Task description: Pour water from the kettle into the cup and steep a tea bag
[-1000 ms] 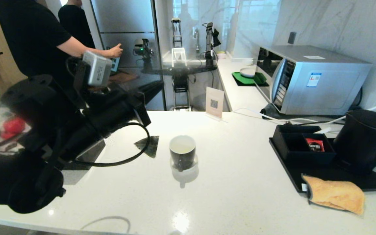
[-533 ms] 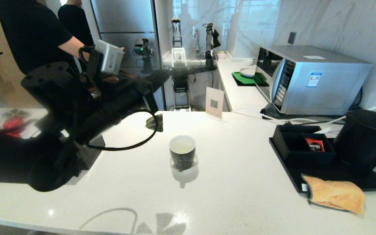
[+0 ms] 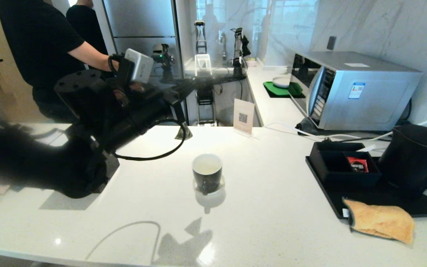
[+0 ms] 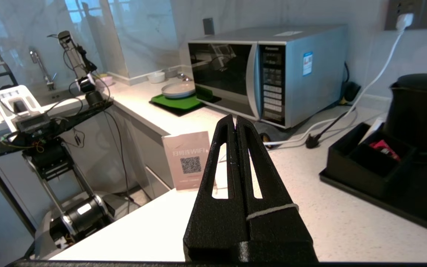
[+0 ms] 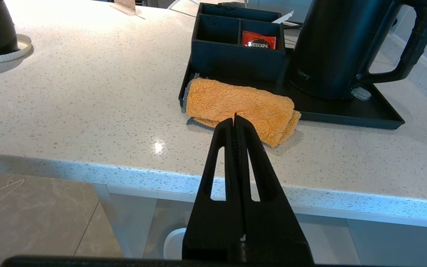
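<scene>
Here, matte cylindrical kettle (image 3: 413, 159); fluffy orange towel (image 3: 380, 220) folded nearby.

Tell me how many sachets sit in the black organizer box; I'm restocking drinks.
1: a red Nescafe sachet in the black organizer box's compartment nearer the kettle. The other compartment looks empty, though its floor is partly hidden.

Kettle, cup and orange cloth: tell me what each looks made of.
The kettle: matte black body, probably coated metal or plastic; the dull, low-glare surface leaves it open.
The cup: likely glazed ceramic, black outside, white inside, faint sheen.
The orange cloth: fluffy microfibre or terry, with visible soft pile and rolled folds.
</scene>
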Motion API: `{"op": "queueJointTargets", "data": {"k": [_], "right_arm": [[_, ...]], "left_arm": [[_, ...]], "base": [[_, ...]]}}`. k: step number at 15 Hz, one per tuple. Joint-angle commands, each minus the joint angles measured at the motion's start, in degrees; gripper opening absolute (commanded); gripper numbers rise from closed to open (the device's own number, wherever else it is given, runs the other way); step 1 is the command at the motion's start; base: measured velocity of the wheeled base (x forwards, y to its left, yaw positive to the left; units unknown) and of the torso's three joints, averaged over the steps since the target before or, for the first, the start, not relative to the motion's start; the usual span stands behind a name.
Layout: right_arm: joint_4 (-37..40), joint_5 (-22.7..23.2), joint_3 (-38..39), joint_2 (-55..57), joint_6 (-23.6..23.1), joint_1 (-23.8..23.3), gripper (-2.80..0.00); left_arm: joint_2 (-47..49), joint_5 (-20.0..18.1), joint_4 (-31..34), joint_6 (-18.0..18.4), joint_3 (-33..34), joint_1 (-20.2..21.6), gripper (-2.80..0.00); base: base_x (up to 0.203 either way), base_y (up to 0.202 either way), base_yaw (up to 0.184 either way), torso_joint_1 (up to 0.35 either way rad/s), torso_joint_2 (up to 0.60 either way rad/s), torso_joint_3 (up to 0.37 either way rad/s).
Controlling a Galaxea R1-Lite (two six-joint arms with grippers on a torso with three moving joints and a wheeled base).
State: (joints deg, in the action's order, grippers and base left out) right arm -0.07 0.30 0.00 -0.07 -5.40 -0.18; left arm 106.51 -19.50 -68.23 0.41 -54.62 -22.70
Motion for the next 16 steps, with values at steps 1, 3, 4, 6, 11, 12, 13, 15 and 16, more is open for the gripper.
{"op": "queueJointTargets", "data": {"k": [1, 3, 4, 6, 11, 12, 13, 15, 16], "right_arm": [[0.0, 0.0, 0.0, 0.1, 0.0, 0.0, -2.8], [0.0, 0.0, 0.0, 0.1, 0.0, 0.0, -2.8], [0.0, 0.0, 0.0, 0.1, 0.0, 0.0, -2.8], [0.0, 0.0, 0.0, 0.1, 0.0, 0.0, -2.8], [0.0, 0.0, 0.0, 0.1, 0.0, 0.0, -2.8], [0.0, 0.0, 0.0, 0.2, 0.0, 0.0, -2.8], [0.0, 0.0, 0.0, 0.1, 0.0, 0.0, -2.8], [0.0, 0.0, 0.0, 0.1, 0.0, 0.0, -2.8], [0.0, 0.0, 0.0, 0.1, 0.0, 0.0, -2.8]], "left_arm": [[3.3, -0.2, -0.4, 0.0, -1.8, 0.7, -2.8], [5.1, -0.2, -0.4, 0.0, -3.6, 0.7, -2.8], [6.0, -0.3, -0.3, 0.0, -4.4, 0.7, -2.8], [7.6, -0.4, -0.4, 0.1, -5.2, 0.5, -2.8], [11.0, -2.6, -0.4, 3.3, -5.5, 0.3, -2.8], [11.4, -2.6, -0.4, 3.5, -5.5, 0.3, -2.8], [11.8, -2.7, -0.4, 3.9, -5.4, 0.3, -2.8], [12.7, -2.7, -0.4, 5.6, -5.4, 0.5, -2.8], [13.1, -2.7, -0.4, 5.6, -5.4, 0.5, -2.8]], "base": [[0.0, 0.0, 0.0, 0.0, 0.0, 0.0], [0.0, 0.0, 0.0, 0.0, 0.0, 0.0], [0.0, 0.0, 0.0, 0.0, 0.0, 0.0], [0.0, 0.0, 0.0, 0.0, 0.0, 0.0], [0.0, 0.0, 0.0, 0.0, 0.0, 0.0], [0.0, 0.0, 0.0, 0.0, 0.0, 0.0], [0.0, 0.0, 0.0, 0.0, 0.0, 0.0], [0.0, 0.0, 0.0, 0.0, 0.0, 0.0], [0.0, 0.0, 0.0, 0.0, 0.0, 0.0]]}}
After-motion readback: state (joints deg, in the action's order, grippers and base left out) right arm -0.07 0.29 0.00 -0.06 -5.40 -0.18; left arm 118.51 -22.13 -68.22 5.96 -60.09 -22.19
